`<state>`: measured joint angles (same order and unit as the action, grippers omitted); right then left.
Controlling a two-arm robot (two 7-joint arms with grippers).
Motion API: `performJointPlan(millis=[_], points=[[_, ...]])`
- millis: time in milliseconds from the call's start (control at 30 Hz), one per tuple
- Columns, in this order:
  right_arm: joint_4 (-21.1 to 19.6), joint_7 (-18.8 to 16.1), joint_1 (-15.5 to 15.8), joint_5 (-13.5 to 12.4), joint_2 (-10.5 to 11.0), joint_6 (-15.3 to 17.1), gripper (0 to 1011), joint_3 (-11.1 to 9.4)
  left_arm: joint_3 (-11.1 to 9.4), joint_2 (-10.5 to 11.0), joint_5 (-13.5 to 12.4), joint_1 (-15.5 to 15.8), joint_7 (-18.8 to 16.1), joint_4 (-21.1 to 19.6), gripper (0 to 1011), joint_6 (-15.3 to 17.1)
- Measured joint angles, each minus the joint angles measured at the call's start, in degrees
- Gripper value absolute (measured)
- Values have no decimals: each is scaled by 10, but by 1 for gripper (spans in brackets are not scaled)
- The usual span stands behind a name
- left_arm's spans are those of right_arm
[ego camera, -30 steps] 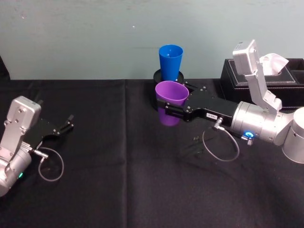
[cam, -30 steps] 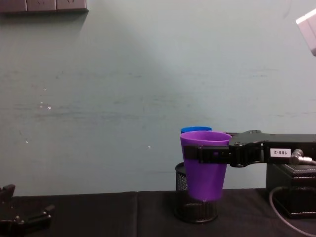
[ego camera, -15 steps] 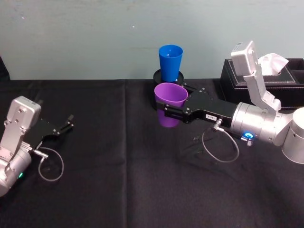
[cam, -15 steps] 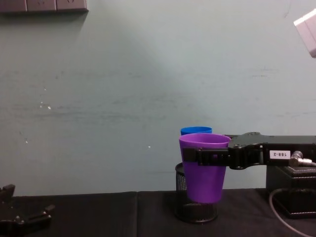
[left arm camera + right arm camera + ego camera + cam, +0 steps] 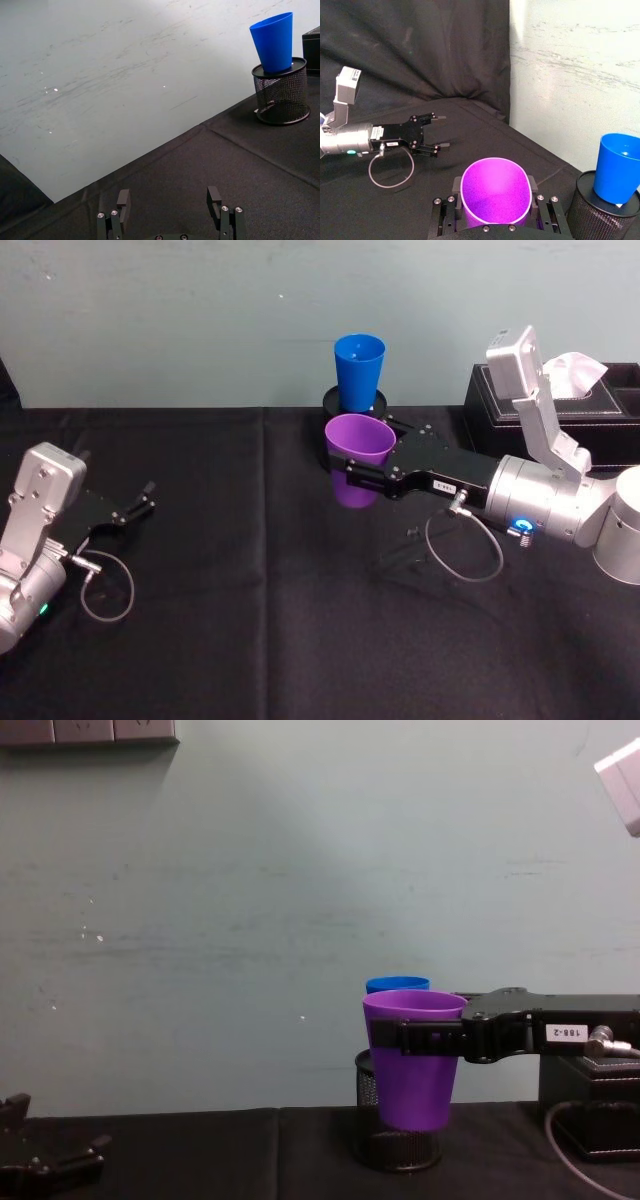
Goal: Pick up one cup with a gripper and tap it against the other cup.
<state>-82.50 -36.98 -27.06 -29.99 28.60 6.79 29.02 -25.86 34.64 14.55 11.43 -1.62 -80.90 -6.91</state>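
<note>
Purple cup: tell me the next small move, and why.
Probably ease the right gripper forward until the purple cup touches the blue cup. It holds the purple cup clamped above the table, and the right wrist view shows a gap to the blue cup on the mesh holder. The left gripper rests open, far left.

Robotics test lab: silver robot arms reach over a worktop [image 5: 250,640] draped in black cloth against a scuffed pale wall [image 5: 150,320]. The left hand [image 5: 143,498] lies spread, the right hand [image 5: 350,478] grips a purple tumbler [image 5: 360,440] in front of a black mesh holder [image 5: 280,95]. A tissue box [image 5: 520,405] sits right of the holder, a black curtain [image 5: 420,50] far left.
</note>
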Motion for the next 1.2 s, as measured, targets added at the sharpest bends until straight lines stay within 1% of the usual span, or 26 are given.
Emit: performJointPlan(millis=[1200], points=[[0,0,0,1,0,0,724,0,0,0,0,0,0,0,1000,0]])
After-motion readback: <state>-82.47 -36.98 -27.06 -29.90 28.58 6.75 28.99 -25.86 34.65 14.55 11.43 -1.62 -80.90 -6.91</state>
